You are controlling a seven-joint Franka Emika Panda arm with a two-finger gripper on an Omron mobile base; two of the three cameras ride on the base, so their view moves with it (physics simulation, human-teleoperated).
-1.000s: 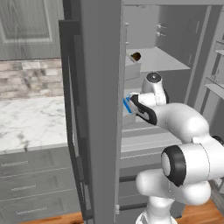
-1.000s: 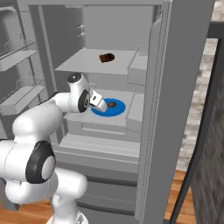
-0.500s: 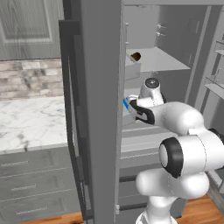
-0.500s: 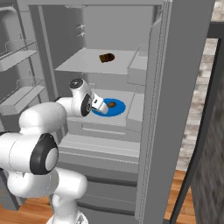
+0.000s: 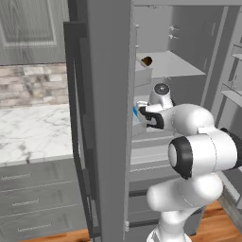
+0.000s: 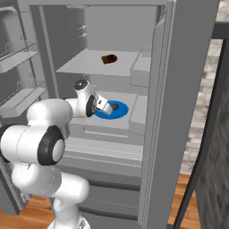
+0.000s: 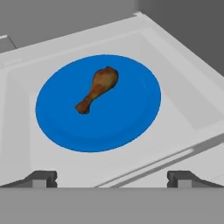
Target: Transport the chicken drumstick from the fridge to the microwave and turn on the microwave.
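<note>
- Step in hand: the white arm's two-finger gripper (image 7: 112,177) is approaching the small brown-tan knobbly chicken drumstick (image 7: 98,89); its jaws are standing spread wide, with nothing between them.
- Task's thing: the drumstick is lying flat at the centre of a round blue plate (image 7: 57,122), upper middle of the hand view, thick end toward the upper right, thin bone end toward the lower left.
- Advice, grasp: the jaws are probably best brought down across the thick meaty end, closing across its narrow width; the bone end looks thin and likely to slip.
- Advice, approach: the gripper is sitting above the shelf, beside the plate, so the wrist likely needs to move over the plate before descending on the meat.
- Risk: pressing down too far may tip or slide the plate.
- Surface: the plate is resting on a pale grey inner shelf (image 7: 183,109) of the tall grey fridge (image 6: 188,89), centre of the right base view.
- Above: a second dark brown lump (image 6: 108,58) is sitting on the upper shelf, well apart from the plate.
- Room: a white marble counter (image 5: 33,137) over grey drawers is filling the left of the left base view, a stone-tile backsplash (image 5: 33,85) behind it; wood flooring (image 6: 188,197) is showing at lower right of the right base view.
</note>
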